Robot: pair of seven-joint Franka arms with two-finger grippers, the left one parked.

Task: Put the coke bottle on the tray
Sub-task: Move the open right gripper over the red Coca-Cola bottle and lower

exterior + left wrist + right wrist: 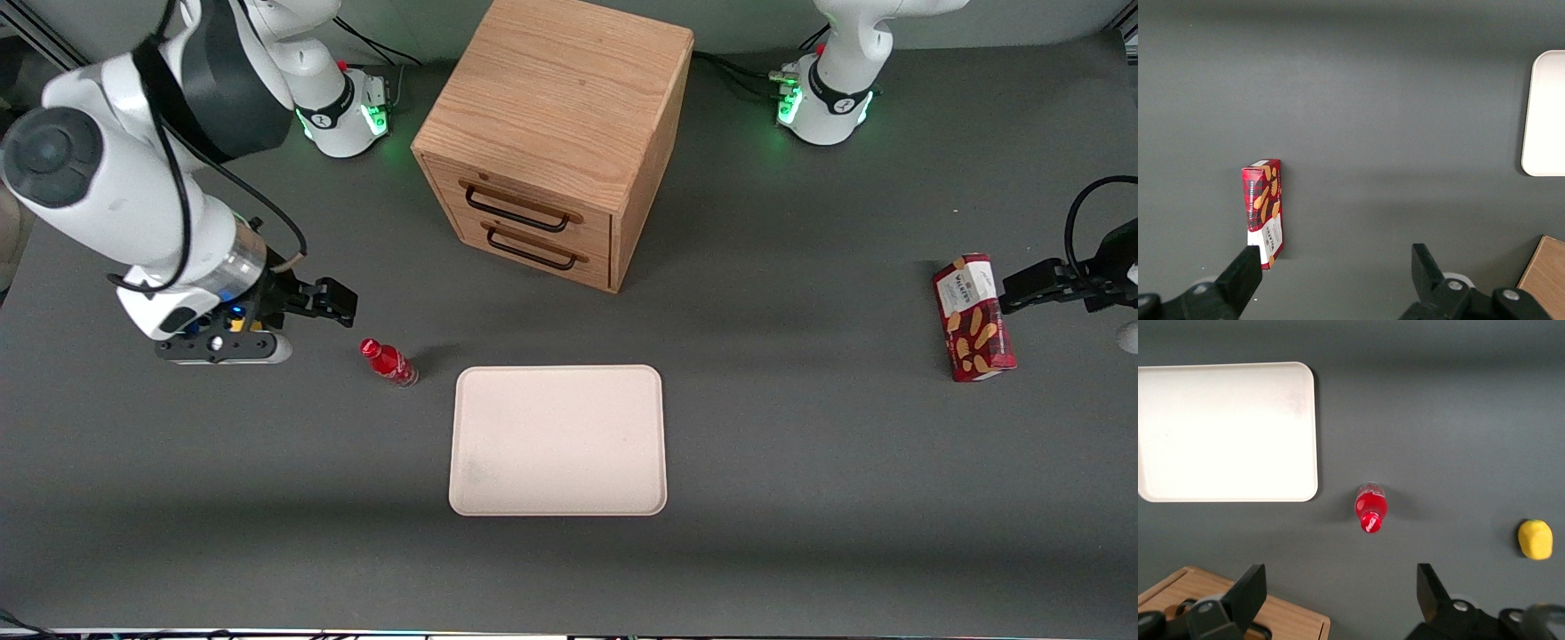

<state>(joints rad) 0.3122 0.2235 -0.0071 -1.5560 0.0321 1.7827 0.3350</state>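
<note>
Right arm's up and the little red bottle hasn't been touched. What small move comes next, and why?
Probably ease the open gripper down over the small red coke bottle. The bottle stands upright on the dark table beside the pale cream tray, and the fingers hover above it, holding nothing.

On the dark grey worktop (1391,100) a red snack box (1263,212) printed with biscuit pictures lies on its own, well apart from everything else. One rounded edge of the pale tray (1543,113) shows, flat on the worktop with its low rim visible, and near it a corner of a wooden cabinet (1545,277) comes into sight. The parked arm's two dark fingers (1241,280) stand spread wide above the worktop, one of them just beside the snack box's white end
</note>
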